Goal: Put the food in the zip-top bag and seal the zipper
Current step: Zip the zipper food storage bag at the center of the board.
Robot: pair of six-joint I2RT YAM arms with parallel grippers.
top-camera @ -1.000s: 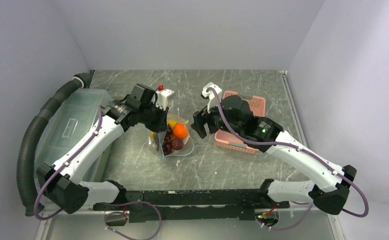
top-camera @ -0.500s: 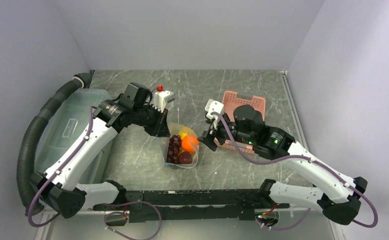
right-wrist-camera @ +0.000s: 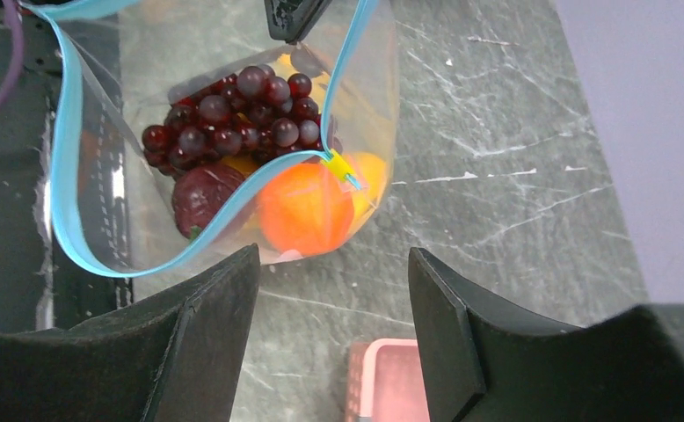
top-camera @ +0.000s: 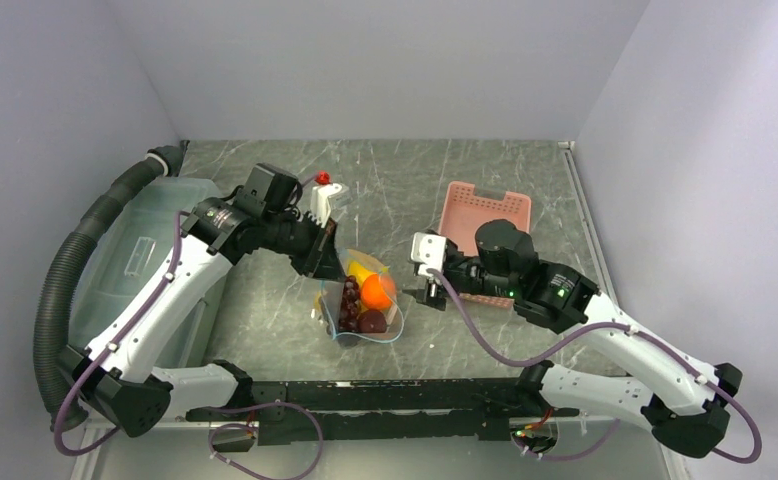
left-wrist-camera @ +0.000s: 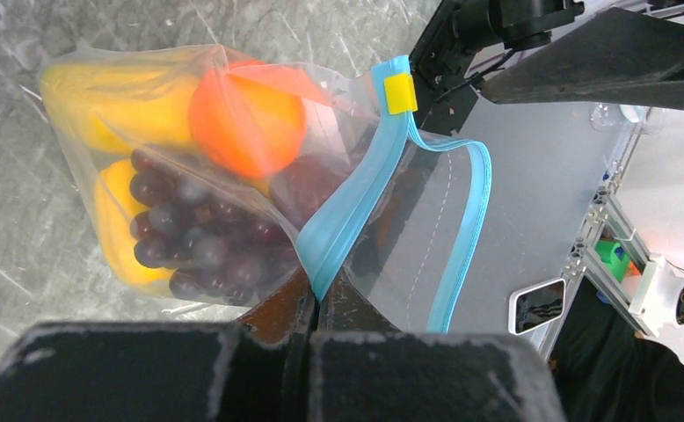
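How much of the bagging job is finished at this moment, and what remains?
Done: the food lies inside the zip-top bag. In hand: the left end effector pinches the zipper strip, the right end effector hangs open beside the bag. Left: the mouth gapes, so the zipper needs sealing.

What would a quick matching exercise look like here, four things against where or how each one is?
1 round orange toy ball
2 teal-blue zipper strip
3 pink perforated plastic basket
4 left tool

A unsealed, gaping
B shut on the zipper strip
C inside the clear crinkly plastic bag
D standing on the grey table

Pairs: 1-C, 2-A, 3-D, 4-B
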